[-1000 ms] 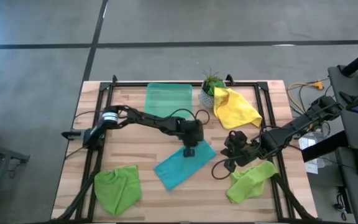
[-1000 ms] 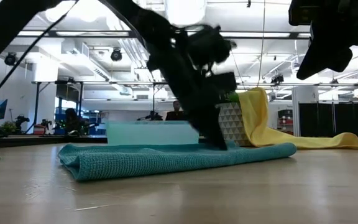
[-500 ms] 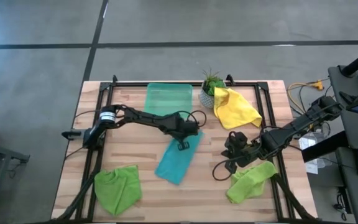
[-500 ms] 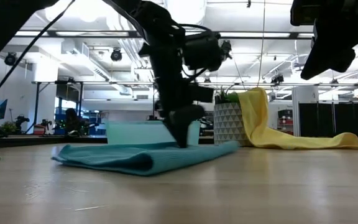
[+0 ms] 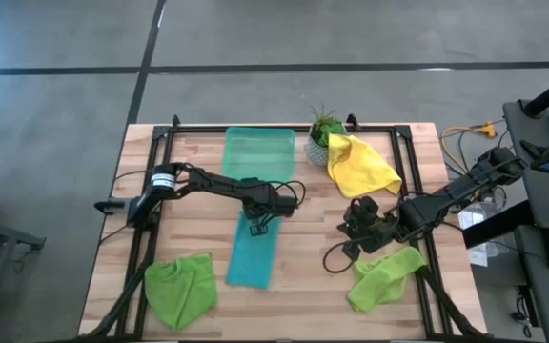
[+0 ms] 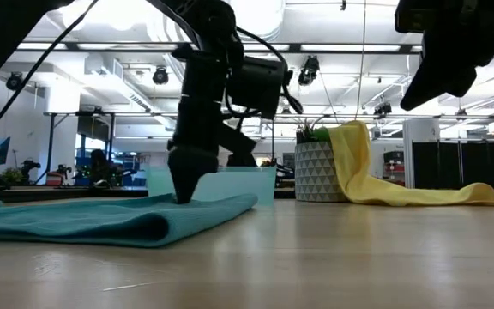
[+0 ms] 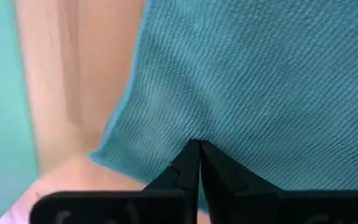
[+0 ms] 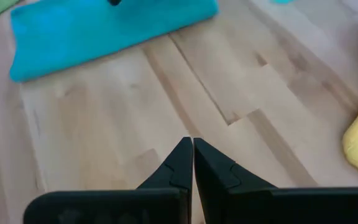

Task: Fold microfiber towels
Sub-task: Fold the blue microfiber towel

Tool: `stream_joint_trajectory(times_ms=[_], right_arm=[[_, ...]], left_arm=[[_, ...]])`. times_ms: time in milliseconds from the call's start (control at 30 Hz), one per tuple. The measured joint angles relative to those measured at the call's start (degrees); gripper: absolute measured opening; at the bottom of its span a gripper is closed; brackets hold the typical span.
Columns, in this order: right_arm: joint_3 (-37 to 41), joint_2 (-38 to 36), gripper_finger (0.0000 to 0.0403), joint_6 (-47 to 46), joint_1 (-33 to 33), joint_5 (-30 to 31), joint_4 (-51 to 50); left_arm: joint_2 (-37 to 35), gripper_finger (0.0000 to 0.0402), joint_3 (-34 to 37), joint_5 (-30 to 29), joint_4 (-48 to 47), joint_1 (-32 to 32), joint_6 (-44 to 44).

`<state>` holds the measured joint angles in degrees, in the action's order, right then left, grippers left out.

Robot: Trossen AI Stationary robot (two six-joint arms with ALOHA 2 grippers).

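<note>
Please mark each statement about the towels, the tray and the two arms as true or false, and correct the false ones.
1. The left gripper is shut on an edge of the teal towel. True.
2. The yellow towel lies inside the green tray. False: it lies beside the tray, draped against the potted plant.
3. The right gripper holds a green towel. False: its jaws are shut on nothing, above bare wood.
4. Two green towels lie on the table, one near the left arm and one near the right arm. True.
5. The teal towel is folded into a small square. False: it lies as a long strip.
</note>
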<state>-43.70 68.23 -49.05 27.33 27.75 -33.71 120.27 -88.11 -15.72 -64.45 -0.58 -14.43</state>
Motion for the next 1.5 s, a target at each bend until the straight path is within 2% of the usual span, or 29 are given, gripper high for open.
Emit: stream_joint_trajectory(times_ms=[67,133,333,667,867,1100,1200,1333,1500], right_arm=[[0.0,0.0,0.0009,-1.2,0.0,1.2,0.2],[0.0,0.0,0.0009,-2.6,0.0,2.5,0.7],[0.0,0.2,0.0009,-3.4,0.0,5.0,5.2],[0.0,0.2,0.0009,-6.5,0.3,6.8,9.3],[0.0,0.2,0.0009,-9.1,1.6,6.4,9.5],[0.0,0.2,0.0009,-11.0,2.7,3.9,10.4],[0.0,0.2,0.0009,-11.2,2.8,2.1,10.5],[0.0,0.2,0.0009,-10.5,3.7,1.7,12.1],[0.0,0.2,0.0009,-2.4,3.8,1.8,18.8]], left_arm=[[-2.6,0.0,0.1,-2.7,-1.0,0.2,0.9],[-6.1,0.0,0.3,-1.4,-0.8,0.2,3.7],[-11.6,0.0,5.2,16.8,1.4,1.4,11.2],[-11.3,0.0,15.2,28.9,18.4,9.4,15.1],[-10.0,0.0,16.9,29.5,28.0,11.7,13.1],[-6.7,0.0,15.6,29.5,42.4,12.3,2.5],[-6.3,0.0,14.3,28.7,44.4,12.1,-0.4],[-10.9,0.0,13.1,28.7,44.7,11.4,-0.7],[-19.4,0.0,14.2,28.7,44.9,12.1,5.4]])
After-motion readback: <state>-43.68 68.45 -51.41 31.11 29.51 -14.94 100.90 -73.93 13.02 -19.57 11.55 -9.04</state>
